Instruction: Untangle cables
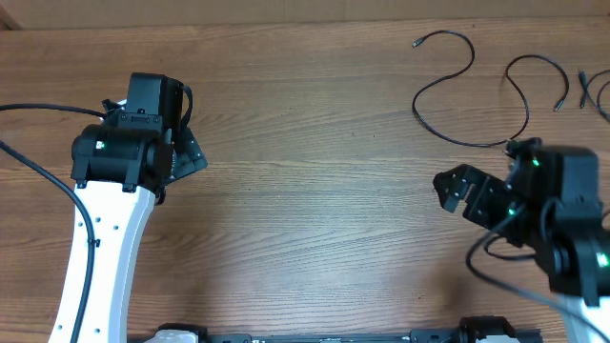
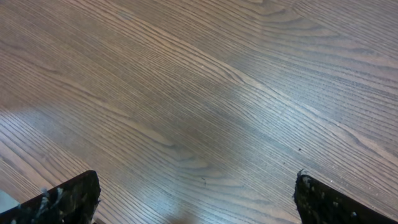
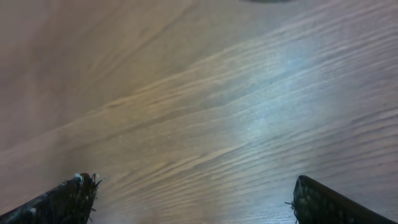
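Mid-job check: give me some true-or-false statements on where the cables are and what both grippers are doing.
1. The cables lie at the far right of the table. True.
2. The left gripper holds a cable. False: it is open and empty over bare wood.
3. The right gripper is open. True.
4. A cable lies between the right gripper's fingers. False: the right wrist view shows only wood there.
5. The left gripper is nearer the cables than the right gripper. False: the right one is nearer.
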Tool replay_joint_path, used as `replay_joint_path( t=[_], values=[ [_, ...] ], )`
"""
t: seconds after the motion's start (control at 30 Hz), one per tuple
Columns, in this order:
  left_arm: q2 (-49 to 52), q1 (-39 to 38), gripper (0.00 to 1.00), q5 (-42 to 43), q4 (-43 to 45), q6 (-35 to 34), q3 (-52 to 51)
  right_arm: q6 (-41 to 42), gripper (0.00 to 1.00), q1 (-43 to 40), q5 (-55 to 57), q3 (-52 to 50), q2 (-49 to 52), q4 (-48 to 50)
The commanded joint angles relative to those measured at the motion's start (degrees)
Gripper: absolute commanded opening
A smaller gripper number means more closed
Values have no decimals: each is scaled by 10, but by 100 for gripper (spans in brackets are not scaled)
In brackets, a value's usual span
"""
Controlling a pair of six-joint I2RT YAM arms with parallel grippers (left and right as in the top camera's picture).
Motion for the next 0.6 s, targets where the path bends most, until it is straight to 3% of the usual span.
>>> replay_joint_path(
  t=[0.0, 0.27, 0.57],
  values=[
    [2, 0, 99, -7, 0, -9, -2, -4, 100, -4, 16, -1, -48, 10],
    [2, 0, 100, -7, 0, -9, -2, -19, 100, -3, 41, -25, -107, 75],
    [2, 0, 99, -7, 0, -9, -2, -19, 100, -3, 25, -165, -167, 216]
  ],
)
